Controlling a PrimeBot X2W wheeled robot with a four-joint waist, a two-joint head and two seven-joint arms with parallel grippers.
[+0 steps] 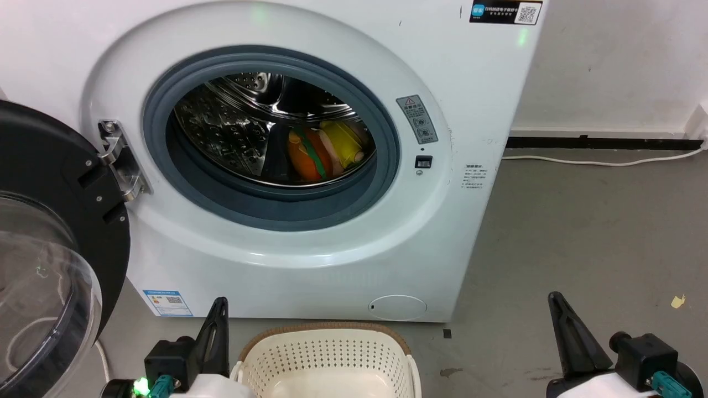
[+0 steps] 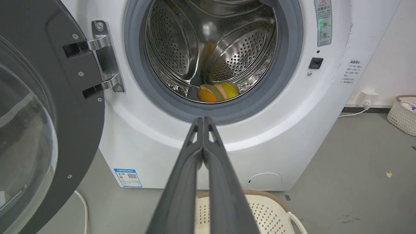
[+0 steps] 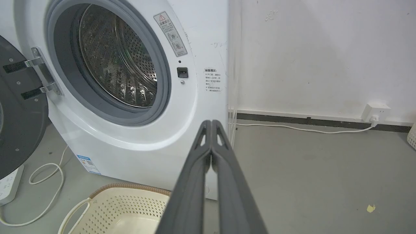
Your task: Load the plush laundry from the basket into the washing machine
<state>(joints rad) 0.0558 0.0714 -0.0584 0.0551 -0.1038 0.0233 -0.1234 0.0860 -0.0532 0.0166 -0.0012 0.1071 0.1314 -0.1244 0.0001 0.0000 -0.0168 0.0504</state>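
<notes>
Plush laundry [image 1: 323, 152] lies inside the shiny drum [image 1: 238, 127] of the washing machine [image 1: 310, 249], the basket [image 1: 326, 354] looks bare, and we hold our left gripper [image 2: 203, 120] and right gripper [image 3: 211, 123] pinched together on nothing, low beside the basket, because we think the loading is done.

Both my arms sit low, one at each bottom corner of the head view. My left gripper [image 1: 220, 307] points forward, tip tilted slightly inward, its fingers [image 2: 183, 182] pressed flat together with nothing between them. My right gripper [image 1: 556, 305] mirrors it, its fingers [image 3: 227, 182] closed tip to tip and empty. A green light glows on my left wrist.
</notes>
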